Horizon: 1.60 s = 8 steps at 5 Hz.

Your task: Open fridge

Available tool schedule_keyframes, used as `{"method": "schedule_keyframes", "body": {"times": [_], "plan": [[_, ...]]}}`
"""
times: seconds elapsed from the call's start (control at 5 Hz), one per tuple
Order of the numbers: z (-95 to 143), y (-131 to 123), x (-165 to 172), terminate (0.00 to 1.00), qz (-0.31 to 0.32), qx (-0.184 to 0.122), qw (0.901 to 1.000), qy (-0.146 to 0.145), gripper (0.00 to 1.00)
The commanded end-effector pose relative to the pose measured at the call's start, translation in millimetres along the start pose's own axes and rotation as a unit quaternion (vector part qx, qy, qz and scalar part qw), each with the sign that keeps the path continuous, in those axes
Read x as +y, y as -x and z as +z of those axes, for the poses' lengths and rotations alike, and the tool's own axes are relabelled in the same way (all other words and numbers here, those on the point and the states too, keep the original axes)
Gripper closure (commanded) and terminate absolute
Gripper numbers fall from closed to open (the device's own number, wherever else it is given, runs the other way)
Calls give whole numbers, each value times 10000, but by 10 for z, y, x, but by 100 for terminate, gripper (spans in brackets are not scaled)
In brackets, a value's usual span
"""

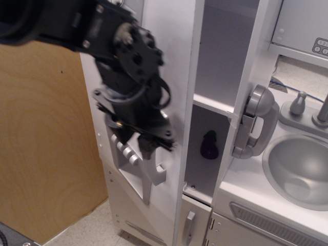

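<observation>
You have the fridge (174, 61) standing left of centre, a tall white toy cabinet set against a wooden panel (46, 143) on its left and the toy sink unit on its right. Its big upper door (171, 102) is swung well out toward you, so you see the door at a slant and the white interior (220, 56) lies exposed beside it. Inside, a white shelf (214, 105) crosses the compartment, and below it a small dark purple object (209, 145) sits on the floor of the lower section; it is too small and dim to name.

Your gripper (146, 148) is blurred and hangs in front of the door's outer face, its black fingers (144, 145) apart in front of the curved grey handle (156, 171), which shows pale below them. Just left of the handle you can see the recessed dispenser panel (128, 164) with its row of buttons (124, 149), tilted with the door.

Beneath the open door the smaller lower door (192, 223) with its short handle (188, 226) is shut. To the right, the grey toy phone handset (254, 123) hangs on the fridge's side post, next to the round grey sink basin (300, 169) and its faucet (323, 110)
</observation>
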State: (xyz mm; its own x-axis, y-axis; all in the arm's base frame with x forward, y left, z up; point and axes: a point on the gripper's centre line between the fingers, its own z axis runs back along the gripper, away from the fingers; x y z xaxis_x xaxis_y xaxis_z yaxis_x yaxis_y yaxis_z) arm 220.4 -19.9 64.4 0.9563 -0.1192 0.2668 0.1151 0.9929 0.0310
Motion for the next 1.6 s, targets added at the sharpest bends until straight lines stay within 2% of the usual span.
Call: {"method": "schedule_keyframes", "body": {"times": [0.0,0.2,0.4,0.6,0.8,1.0,1.2,1.4], "plan": [[230,76,-190,0,-60,649,9978,137,0],[234,122,-495,0,-179,1034,9936,414,0],[214,43,-756,0,-289,892,9944,477,0],[186,22,-1044,0,-362,978,9926,624,0],[175,-12,-1238,0,-379,866,9935,628,0],[159,-158,-1369,0,-219,827,9943,635,0],[158,-400,-1340,0,9,815,9946,647,0],[135,-632,-1151,0,321,668,9956,578,0]]}}
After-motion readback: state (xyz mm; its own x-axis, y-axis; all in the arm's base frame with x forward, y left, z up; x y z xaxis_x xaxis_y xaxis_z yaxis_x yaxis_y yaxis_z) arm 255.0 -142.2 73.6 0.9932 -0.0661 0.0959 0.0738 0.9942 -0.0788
